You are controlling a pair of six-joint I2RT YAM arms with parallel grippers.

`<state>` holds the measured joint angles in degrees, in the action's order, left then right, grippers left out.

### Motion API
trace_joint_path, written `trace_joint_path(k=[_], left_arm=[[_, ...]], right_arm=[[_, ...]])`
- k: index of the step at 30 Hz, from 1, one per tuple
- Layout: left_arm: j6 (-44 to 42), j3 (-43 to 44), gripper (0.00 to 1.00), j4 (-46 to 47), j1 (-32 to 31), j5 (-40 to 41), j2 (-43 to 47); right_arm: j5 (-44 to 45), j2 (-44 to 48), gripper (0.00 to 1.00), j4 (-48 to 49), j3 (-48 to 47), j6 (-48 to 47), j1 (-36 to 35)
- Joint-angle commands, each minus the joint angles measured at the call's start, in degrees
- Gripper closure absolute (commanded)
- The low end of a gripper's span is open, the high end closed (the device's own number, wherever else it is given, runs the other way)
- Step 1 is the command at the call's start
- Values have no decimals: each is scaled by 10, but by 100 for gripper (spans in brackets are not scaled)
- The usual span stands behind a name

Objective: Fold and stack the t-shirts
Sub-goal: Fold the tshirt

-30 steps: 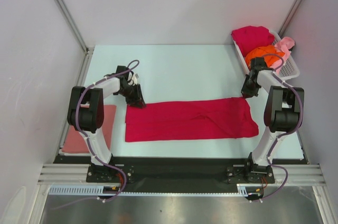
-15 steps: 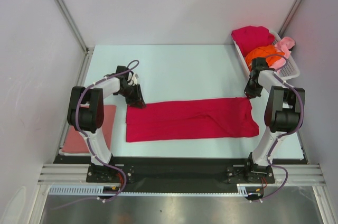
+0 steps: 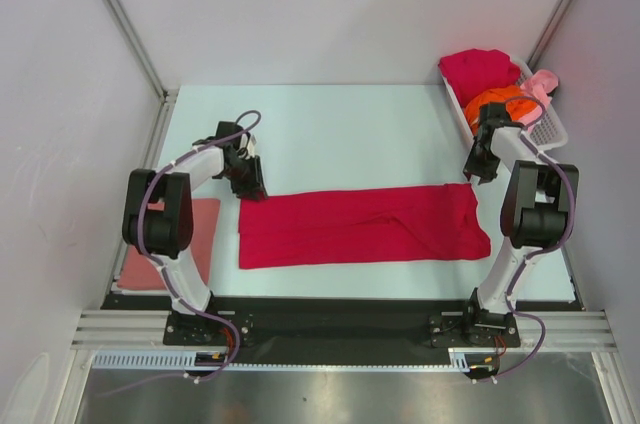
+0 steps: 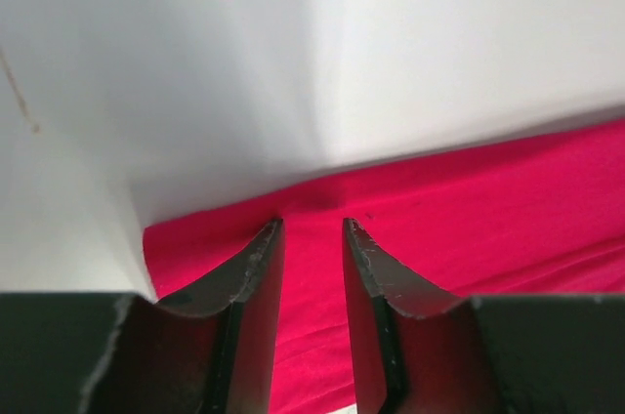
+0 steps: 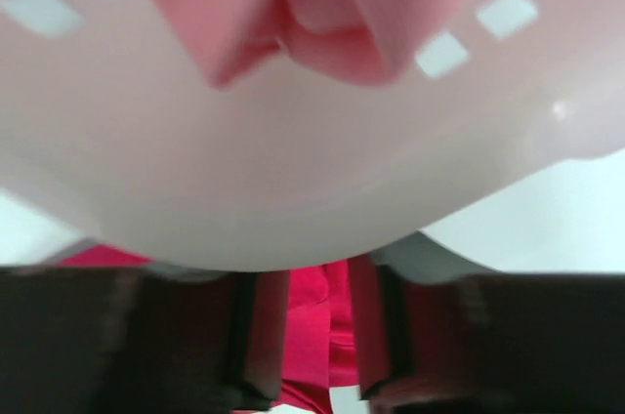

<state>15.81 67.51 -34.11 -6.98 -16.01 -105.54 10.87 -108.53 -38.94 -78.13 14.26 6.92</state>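
Item 1. Crimson t-shirt [image 3: 360,224]: lay flat as a long band running left to right across the counter [image 3: 350,134], between the two arms.

Item 2. Salmon pink t-shirt [image 3: 140,266]: lay flat at the near left corner of the counter, partly hidden by the left arm.

Item 3. Basket [image 3: 548,132], white and slotted: stood at the far right corner of the counter. It held a second crimson t-shirt [image 3: 478,69] at the far end and an orange t-shirt [image 3: 497,99] nearer. A light pink t-shirt [image 3: 540,84] hung over its right rim.

Item 4. Left gripper [image 3: 252,184]: was at the far left corner of the crimson t-shirt. In the wrist view its fingers stood a little apart with nothing between them, tips just above the cloth edge.

Item 5. Right gripper [image 3: 480,169]: was just beyond the far right corner of the crimson t-shirt, close against the basket wall. Its blurred wrist view showed the fingers slightly parted, red cloth visible through the gap and none pinched.
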Motion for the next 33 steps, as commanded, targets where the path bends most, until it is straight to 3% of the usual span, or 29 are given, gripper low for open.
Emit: trace_joint_path(k=[1, 6, 9, 13, 14, 18, 22, 25, 33], left_arm=[[-21, 10, 64, -11, 0, 20, 52], [-18, 5, 60, -13, -13, 7, 82], [-15, -5, 59, -10, -28, 1, 87], [-15, -19, 48, 18, -57, -29, 98], [-15, -19, 45, 26, -63, -38, 94], [-6, -10, 45, 33, -93, -68, 76], [0, -4, 45, 32, -110, -82, 70], [3, -4, 46, 24, -111, -82, 65], [-11, -15, 47, 4, -111, -75, 74]], right_arm=[[-9, 7, 63, -21, -45, 11, -9], [22, 93, 53, -59, 9, 14, -4], [-2, 147, 50, -71, 47, 12, 24], [-94, 223, 48, -66, 88, -8, 15], [-151, 243, 45, -62, 97, -10, 13], [-248, 245, 44, -25, 139, -15, -17], [-234, 208, 50, 1, 146, 9, -61], [-213, 180, 72, 7, 134, 35, -53], [-194, 93, 73, 7, 69, 7, -43]])
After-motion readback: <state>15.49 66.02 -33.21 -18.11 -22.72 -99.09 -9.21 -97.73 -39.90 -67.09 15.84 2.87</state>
